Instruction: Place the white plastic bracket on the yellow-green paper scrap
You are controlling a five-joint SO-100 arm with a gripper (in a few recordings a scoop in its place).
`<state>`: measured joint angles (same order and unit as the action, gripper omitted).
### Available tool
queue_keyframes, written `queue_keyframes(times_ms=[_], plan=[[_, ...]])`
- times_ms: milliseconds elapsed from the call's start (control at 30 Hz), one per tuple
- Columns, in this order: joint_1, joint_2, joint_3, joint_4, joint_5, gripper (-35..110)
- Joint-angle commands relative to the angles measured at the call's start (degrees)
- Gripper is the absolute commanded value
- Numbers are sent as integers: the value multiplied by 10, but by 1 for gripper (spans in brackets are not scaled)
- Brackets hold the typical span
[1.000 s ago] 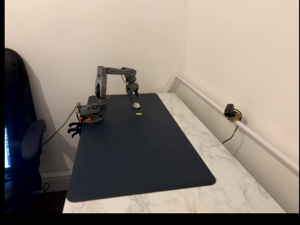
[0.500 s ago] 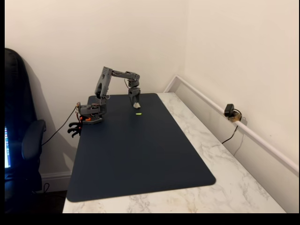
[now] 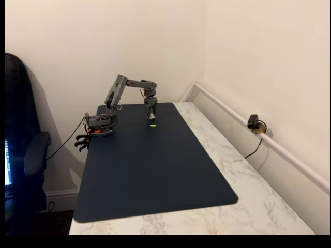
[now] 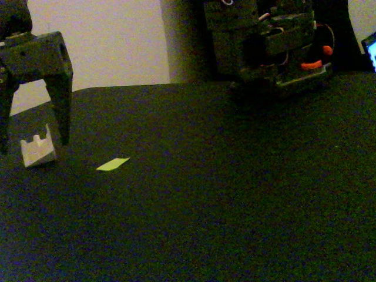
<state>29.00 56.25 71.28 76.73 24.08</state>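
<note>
**Gripper over bracket, jaws apart**

Gripper [image 4: 32, 141] points down at the far end of the dark mat [image 3: 155, 170], and I read its fingers as spread, one on each side of the white plastic bracket [image 4: 38, 150]. From the low fixed view the right finger [image 4: 60, 111] stands just beside the bracket's right edge; whether it touches I cannot tell. The left finger sits at the picture's left edge, partly cut off. The bracket appears to rest on the mat, upright, with a notched top edge.

Yellow-green paper scrap [image 4: 113, 164] lies flat on the mat, to the right of the bracket and slightly nearer the camera in that view, apart from it. In the high fixed view the scrap [image 3: 153, 125] shows as a small bright sliver just below the gripper [image 3: 150, 114]; the bracket there is too small for me to make out clearly.

Arm base [image 3: 101, 125] is clamped at the mat's far left corner. Mat lies on a marble-patterned table [image 3: 248, 196]. A small webcam [image 3: 253, 122] sits at the table's right edge by the wall.
</note>
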Motion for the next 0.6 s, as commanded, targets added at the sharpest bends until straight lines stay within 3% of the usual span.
queue_keyframes(times_ms=[0,400,567], plan=[[8,22,-5,0,12,29],[23,17,25,-15,11,24],[25,16,26,-11,16,6]])
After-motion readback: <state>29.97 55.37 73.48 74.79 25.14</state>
